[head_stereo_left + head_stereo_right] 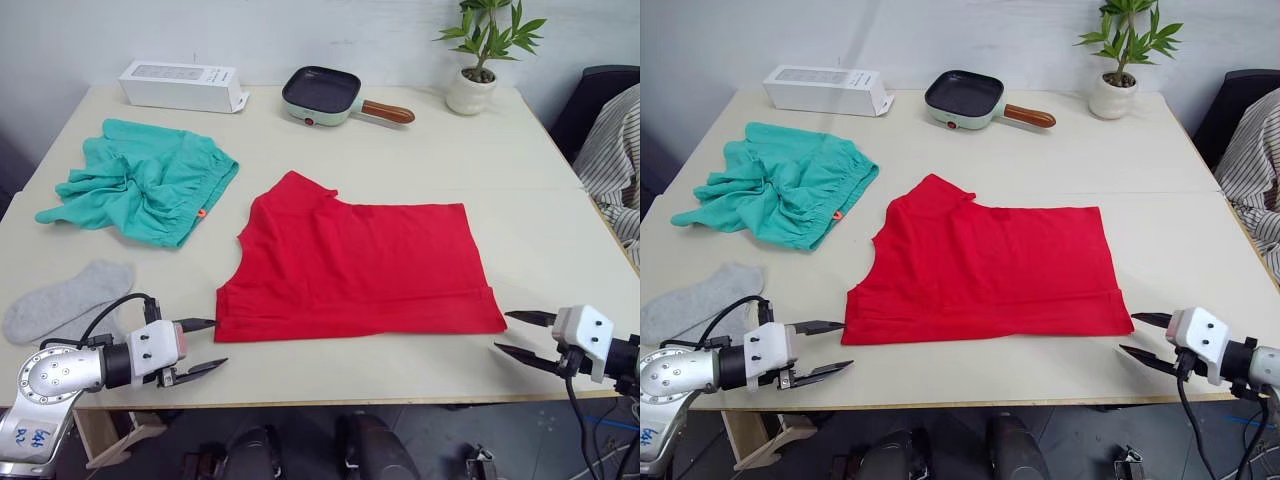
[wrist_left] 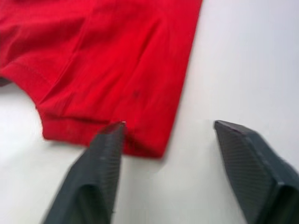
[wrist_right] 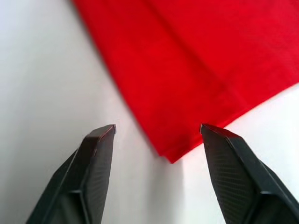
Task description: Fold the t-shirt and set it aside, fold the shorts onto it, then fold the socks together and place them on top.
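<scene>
T-shirt [image 1: 355, 268], far sleeve sticking out

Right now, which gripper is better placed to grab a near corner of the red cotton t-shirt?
Left gripper: open, one fingertip already at the red cotton t-shirt's corner. The right gripper, also open, sits slightly off its corner.

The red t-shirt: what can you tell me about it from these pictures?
The t-shirt is bright red, plain, and looks like soft cotton. It lies flat on the pale table, already folded once so two layers show at its edges, with one short sleeve sticking up toward the far side. The left gripper and the right gripper sit open at its two near corners; one left finger is right at the hem, though contact is unclear. No other item on the table touches it.
</scene>
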`<state>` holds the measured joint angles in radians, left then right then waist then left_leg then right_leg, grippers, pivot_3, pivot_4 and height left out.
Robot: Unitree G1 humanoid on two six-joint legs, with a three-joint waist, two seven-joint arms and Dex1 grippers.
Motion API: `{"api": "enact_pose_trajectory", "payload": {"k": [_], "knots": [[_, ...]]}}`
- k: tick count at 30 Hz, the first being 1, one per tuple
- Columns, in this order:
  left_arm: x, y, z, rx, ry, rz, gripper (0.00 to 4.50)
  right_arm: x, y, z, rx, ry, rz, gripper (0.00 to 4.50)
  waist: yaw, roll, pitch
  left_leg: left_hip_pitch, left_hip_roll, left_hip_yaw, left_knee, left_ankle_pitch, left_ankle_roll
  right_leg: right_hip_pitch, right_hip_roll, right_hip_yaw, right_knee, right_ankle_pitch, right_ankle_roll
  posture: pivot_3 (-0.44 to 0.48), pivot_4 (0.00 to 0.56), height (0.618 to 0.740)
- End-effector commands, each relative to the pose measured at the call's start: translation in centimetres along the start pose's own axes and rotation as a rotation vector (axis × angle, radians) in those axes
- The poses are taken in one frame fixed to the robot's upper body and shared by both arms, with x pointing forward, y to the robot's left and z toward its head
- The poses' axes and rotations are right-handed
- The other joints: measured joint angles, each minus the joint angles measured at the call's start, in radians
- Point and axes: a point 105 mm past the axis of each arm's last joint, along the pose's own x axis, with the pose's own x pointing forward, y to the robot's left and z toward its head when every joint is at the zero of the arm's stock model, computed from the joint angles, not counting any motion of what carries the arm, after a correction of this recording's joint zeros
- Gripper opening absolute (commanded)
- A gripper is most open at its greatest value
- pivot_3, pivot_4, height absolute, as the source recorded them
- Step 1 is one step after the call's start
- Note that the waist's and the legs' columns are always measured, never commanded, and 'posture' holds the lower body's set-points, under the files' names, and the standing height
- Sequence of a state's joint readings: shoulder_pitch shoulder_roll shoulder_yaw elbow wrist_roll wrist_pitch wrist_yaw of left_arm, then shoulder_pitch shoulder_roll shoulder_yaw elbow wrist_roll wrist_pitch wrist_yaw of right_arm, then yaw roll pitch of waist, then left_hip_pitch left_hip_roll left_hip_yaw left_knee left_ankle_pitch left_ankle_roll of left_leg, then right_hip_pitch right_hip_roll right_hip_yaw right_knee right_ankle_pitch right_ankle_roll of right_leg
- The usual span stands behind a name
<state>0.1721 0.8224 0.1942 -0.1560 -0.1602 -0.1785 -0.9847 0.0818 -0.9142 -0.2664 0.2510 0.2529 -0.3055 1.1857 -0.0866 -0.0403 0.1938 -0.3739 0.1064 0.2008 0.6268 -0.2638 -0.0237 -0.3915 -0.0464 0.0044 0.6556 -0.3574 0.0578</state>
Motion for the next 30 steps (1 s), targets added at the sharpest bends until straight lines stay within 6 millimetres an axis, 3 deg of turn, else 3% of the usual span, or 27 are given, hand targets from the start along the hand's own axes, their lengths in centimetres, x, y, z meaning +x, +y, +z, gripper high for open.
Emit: {"api": "enact_pose_trajectory", "payload": {"k": [1,4,6,9,13,17,18,23,26,30], "knots": [[0.7,0.5,-1.1,0.063,0.079,0.026,3.36,0.9,-0.6,-0.2,-0.079,0.026,0.009,2.72,0.000,0.001,0.000,0.000,0.000,0.000,0.000,0.000,0.000,0.000,0.000,0.000,0.000,0.000,0.000,0.000,0.150,0.740],[1.2,0.6,-1.9,0.065,0.121,0.020,3.36,1.6,-1.4,-1.0,-0.108,0.064,0.010,2.72,-0.002,0.001,-0.001,0.004,0.000,0.000,0.001,0.000,0.000,0.003,-0.001,0.000,0.000,0.000,-0.002,0.000,0.150,0.740],[1.5,0.5,-2.2,0.059,0.136,0.011,3.39,1.9,-2.0,-1.6,-0.113,0.097,-0.003,2.32,-0.004,0.003,-0.003,0.006,0.000,0.000,0.001,-0.001,0.000,0.006,-0.002,0.000,-0.001,0.000,-0.007,0.000,0.150,0.740],[1.9,0.7,-2.7,0.053,0.155,0.019,2.74,2.4,-2.8,-1.5,-0.127,0.090,-0.019,1.42,-0.010,0.004,-0.004,0.011,-0.001,0.000,0.001,0.002,0.003,0.013,-0.003,0.000,-0.005,0.000,-0.015,0.000,0.150,0.740],[2.3,0.7,-3.0,0.043,0.159,0.024,1.51,2.8,-2.8,-1.3,-0.133,0.071,-0.002,0.06,-0.012,0.006,-0.006,0.019,-0.004,-0.001,-0.004,0.002,0.003,0.018,-0.006,-0.001,-0.013,0.003,-0.016,0.000,0.150,0.740],[2.2,0.3,-2.9,0.044,0.150,0.012,0.19,2.6,-2.4,-1.3,-0.148,0.059,0.015,0.00,-0.015,0.008,-0.008,0.020,-0.006,-0.001,-0.007,0.004,0.006,0.022,-0.008,-0.001,-0.012,0.004,-0.014,0.000,0.150,0.740],[2.0,0.1,-2.8,0.049,0.142,0.005,0.04,2.5,-2.2,-1.4,-0.152,0.059,0.022,0.00,-0.016,0.009,-0.008,0.019,-0.006,-0.001,-0.008,0.004,0.006,0.022,-0.009,-0.001,-0.012,0.004,-0.014,0.000,0.150,0.740],[0.7,-1.7,-1.7,0.006,0.095,-0.051,0.04,1.7,-0.9,-1.3,-0.147,0.040,0.069,0.00,-0.021,0.009,-0.009,0.019,-0.006,-0.001,-0.013,0.005,0.005,0.019,-0.008,-0.001,-0.012,0.005,-0.013,0.000,0.150,0.740],[-0.2,-3.1,-0.9,-0.027,0.066,-0.091,0.04,1.0,0.0,-1.0,-0.121,0.025,0.103,0.00,-0.024,0.009,-0.009,0.019,-0.006,-0.001,-0.015,0.005,0.007,0.018,-0.008,-0.002,-0.011,0.006,0.000,0.000,0.150,0.740],[-1.5,-4.2,-0.5,-0.060,0.077,-0.082,0.04,-0.7,2.1,-0.9,-0.072,0.025,0.183,0.00,-0.020,0.009,-0.009,0.018,-0.006,-0.002,-0.015,0.001,0.001,0.017,-0.007,-0.002,-0.010,-0.002,0.002,0.000,0.150,0.740]]}}
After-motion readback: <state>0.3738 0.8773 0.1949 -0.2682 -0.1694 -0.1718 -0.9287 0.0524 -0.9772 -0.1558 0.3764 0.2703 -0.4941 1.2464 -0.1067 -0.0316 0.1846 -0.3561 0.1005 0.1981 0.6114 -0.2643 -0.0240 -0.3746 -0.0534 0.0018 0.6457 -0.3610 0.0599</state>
